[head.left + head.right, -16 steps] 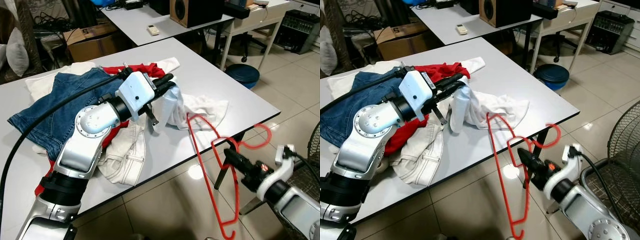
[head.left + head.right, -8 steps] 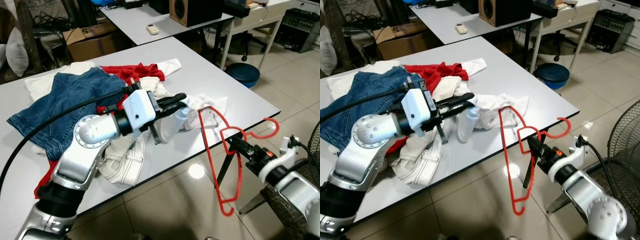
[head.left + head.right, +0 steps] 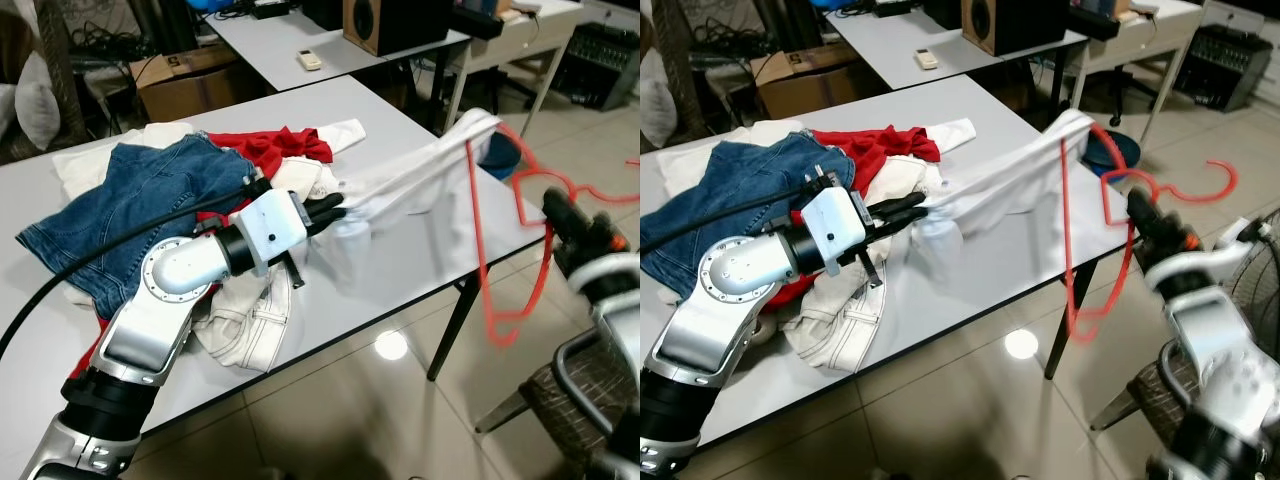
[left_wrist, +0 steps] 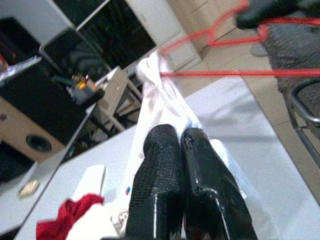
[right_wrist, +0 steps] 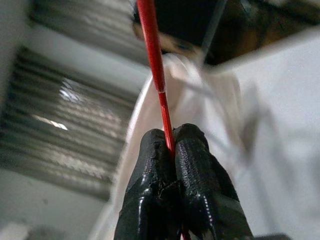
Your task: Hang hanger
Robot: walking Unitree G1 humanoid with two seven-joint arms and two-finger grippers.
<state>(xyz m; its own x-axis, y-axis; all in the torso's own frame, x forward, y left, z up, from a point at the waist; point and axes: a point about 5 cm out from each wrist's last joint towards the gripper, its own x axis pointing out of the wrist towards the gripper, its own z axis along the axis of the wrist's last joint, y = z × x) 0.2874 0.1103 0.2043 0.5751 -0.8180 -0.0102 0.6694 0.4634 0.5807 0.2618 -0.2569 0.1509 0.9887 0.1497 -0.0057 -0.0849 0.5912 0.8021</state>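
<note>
My right gripper (image 3: 553, 205) is shut on a red wire hanger (image 3: 477, 230), held up in the air off the table's right end. One shoulder of the hanger is inside a white garment (image 3: 410, 190), which stretches taut from it down to my left gripper (image 3: 335, 208). That gripper is shut on the garment's other end, low over the white table (image 3: 400, 300). The left wrist view has the black fingers (image 4: 170, 165) pressed together on white cloth. In the right wrist view the fingertips (image 5: 182, 170) pinch the red hanger wire (image 5: 155, 60).
Blue jeans (image 3: 140, 200), a red garment (image 3: 270, 145) and white trousers (image 3: 250, 320) are piled on the table's left half. A second table (image 3: 270, 40) with a remote and a speaker stands behind. A chair (image 3: 570, 390) is at the lower right on tiled floor.
The right gripper has lifted the hanger up and to the right. The white garment, slack on the table before, now rises with it and is pulled taut against the left gripper.
</note>
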